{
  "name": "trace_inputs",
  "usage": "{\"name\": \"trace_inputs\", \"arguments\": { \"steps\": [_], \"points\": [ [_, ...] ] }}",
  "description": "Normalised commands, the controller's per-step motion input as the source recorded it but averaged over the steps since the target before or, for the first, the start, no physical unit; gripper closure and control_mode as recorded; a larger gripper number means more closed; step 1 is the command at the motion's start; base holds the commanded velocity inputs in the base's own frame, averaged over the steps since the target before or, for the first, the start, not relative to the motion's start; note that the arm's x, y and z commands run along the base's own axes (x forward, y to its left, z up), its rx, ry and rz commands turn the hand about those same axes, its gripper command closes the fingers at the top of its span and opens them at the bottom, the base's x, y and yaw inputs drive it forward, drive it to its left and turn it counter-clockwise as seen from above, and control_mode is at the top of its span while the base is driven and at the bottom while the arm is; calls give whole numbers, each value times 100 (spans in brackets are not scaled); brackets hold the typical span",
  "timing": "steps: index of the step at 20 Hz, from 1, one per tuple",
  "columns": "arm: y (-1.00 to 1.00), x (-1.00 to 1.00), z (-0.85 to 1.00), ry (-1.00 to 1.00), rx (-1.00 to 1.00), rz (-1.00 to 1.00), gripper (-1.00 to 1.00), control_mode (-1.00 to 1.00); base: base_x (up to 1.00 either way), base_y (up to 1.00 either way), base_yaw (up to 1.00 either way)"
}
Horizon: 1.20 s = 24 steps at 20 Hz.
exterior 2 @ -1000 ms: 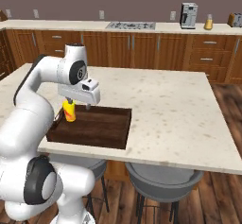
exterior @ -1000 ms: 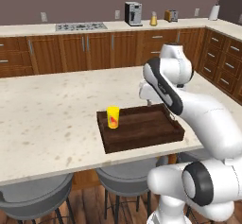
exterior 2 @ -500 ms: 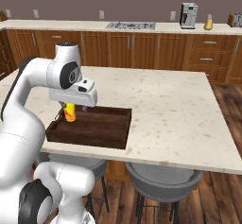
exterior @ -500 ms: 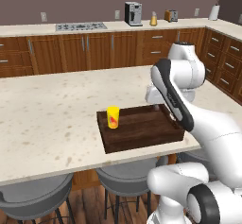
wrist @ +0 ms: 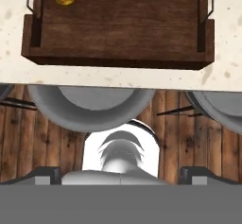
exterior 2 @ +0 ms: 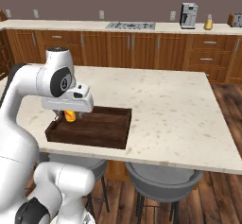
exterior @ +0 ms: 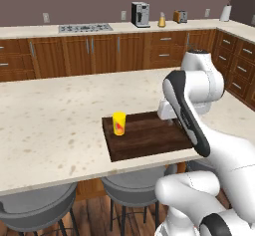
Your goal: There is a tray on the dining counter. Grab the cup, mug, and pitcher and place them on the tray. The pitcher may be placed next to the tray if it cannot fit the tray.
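A tall yellow cup (exterior: pixel 119 123) with a red-orange mark stands upright in the left end of the dark wooden tray (exterior: pixel 149 141), tucked near one corner, which leaves most of the tray floor bare for the pieces to come. The tray lies at the near edge of the beige speckled island desk (exterior: pixel 55 120), close to the stools (exterior: pixel 35 210) below, a spot that keeps it within easy reach of the arm. The robot's hand (wrist: pixel 120 168) hangs above the desk edge, looking down past the tray rim to the stool seats and the wooden floor, its two dark fingertips (wrist: pixel 46 172) spread wide with nothing between them. That empty, opened posture suits a hand that is free for the next pickup (a judgement from the pose alone). Along the back wall runs the long counter, carrying a coffee machine (exterior: pixel 140 14), a hob (exterior: pixel 84 28) and, beside the machine, a small orange-filled vessel (exterior: pixel 162 20) that may be the pitcher, though it is too small to tell. One of three items appears delivered; the mug cannot be picked out here.
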Motion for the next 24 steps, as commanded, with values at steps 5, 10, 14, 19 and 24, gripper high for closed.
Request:
{"name": "trace_inputs", "arguments": {
  "steps": [5, 10, 14, 19, 24],
  "points": [
    [0, 0, 0, 0, 0, 0, -100, 100, -78, -64, -11],
    [0, 0, 0, 0, 0, 0, -100, 100, -76, -100, -9],
    [0, 0, 0, 0, 0, 0, -100, 100, -31, -100, -7],
    [0, 0, 0, 0, 0, 0, -100, 100, -29, -100, -2],
    [0, 0, 0, 0, 0, 0, -100, 100, -10, -100, 0]
  ]
}}
